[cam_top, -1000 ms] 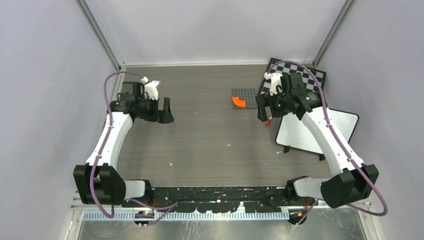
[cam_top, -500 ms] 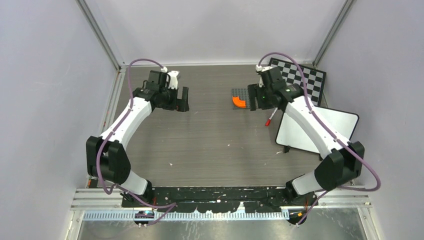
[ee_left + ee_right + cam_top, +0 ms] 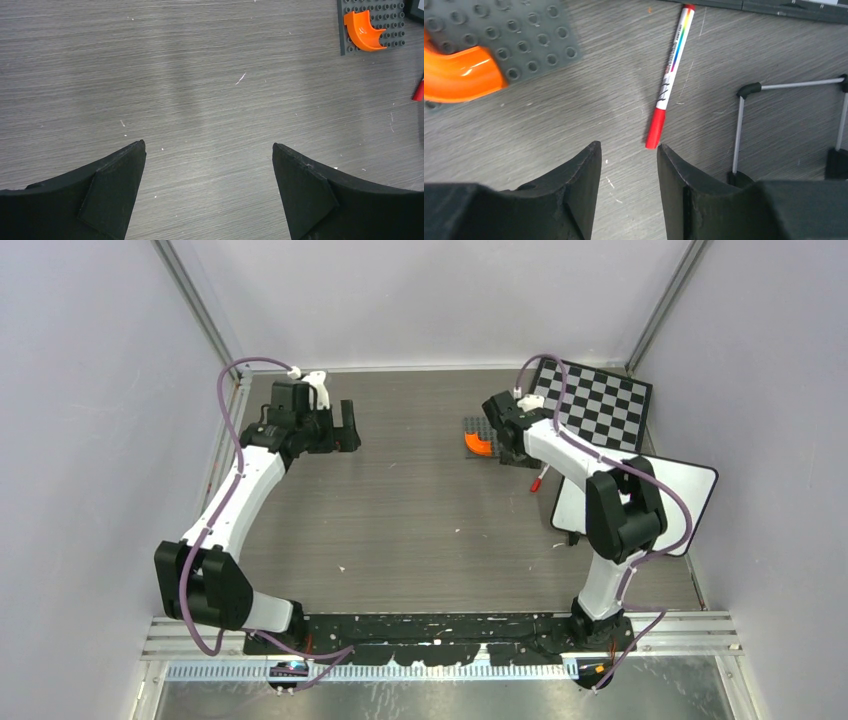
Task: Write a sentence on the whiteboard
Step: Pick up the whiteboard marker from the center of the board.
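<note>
Left gripper (image 3: 208, 146): matte black wedge fingers spread wide, empty, over the grey wood-grain table (image 3: 200, 65). Centre: studded grey plate (image 3: 519, 45) bearing a glossy orange curved brick (image 3: 459, 75). Right gripper (image 3: 628, 146): fingers narrowly parted, empty; a red-ended marker (image 3: 670, 80) lies just beyond. Far right: smooth white round-cornered whiteboard (image 3: 688, 498) on thin wire legs.

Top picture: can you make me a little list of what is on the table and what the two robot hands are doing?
whiteboard: at the right, no writing on the part that shows
marker: lying on the table, not held
right gripper: open, empty, just short of the marker's red end
left gripper: wide open, empty, over bare table
orange curved brick: on the gray baseplate
chessboard: far right corner
</note>
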Tool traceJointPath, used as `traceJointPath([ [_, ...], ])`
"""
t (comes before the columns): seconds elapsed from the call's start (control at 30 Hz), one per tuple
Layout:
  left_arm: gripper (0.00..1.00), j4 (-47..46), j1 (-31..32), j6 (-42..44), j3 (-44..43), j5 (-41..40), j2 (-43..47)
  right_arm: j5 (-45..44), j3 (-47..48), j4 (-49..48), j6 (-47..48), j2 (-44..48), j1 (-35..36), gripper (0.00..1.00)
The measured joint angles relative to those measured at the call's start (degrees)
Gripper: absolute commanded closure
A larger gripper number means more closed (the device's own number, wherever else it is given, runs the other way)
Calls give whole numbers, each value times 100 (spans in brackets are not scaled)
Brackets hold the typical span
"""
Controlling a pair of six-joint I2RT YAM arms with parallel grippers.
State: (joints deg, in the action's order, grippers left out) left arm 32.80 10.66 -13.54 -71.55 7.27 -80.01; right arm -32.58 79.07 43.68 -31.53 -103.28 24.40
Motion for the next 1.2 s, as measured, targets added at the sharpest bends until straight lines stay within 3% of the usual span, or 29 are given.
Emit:
traceJointPath([
  [0.17, 0, 2, -2, 0, 11, -15, 0, 48, -216, -157, -282, -212, -313, 58],
  [0.7, 0, 2, -2, -9, 22, 4, -2, 496, -538, -505, -566, -669, -815, 59],
  [0.93, 0, 2, -2, -9, 22, 4, -17, 719, -540, -640, -636, -691, -841, 77],
  [1.1, 0, 20, -24, -7, 22, 15, -52, 1130, -540, -706, -597, -684, -885, 97],
  [1.2, 0, 92, -107, -7, 7, 133, -116, 1484, -551, -802, -555, -638, -887, 100],
])
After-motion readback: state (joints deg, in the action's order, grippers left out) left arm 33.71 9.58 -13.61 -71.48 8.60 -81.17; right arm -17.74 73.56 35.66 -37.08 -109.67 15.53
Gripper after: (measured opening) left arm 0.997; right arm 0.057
